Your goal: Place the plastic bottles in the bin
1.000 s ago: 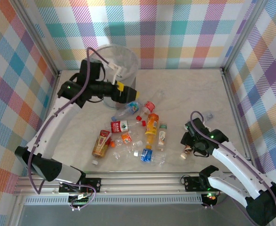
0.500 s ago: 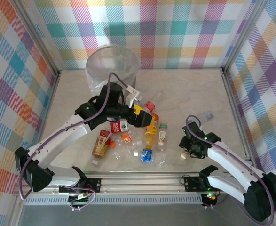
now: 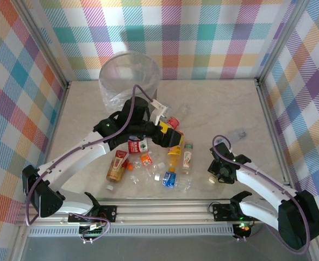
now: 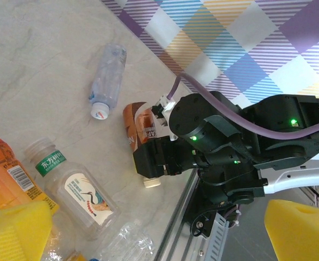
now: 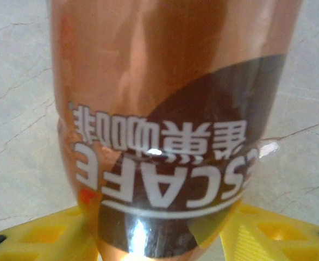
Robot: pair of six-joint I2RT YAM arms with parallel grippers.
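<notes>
Brown bottle [image 5: 170, 109] labelled "SCAFE" with Chinese characters, pinched in right gripper [image 5: 156, 239], left gripper [image 4: 159, 231] spread wide

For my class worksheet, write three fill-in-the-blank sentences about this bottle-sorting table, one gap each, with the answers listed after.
1. The bottle between the fingers of the right gripper is ___ in colour.
2. The bin stands near the far ___ corner of the table.
3. The left gripper hovers over the bottle pile with its jaws ___.
Missing words: brown; left; open.
</notes>
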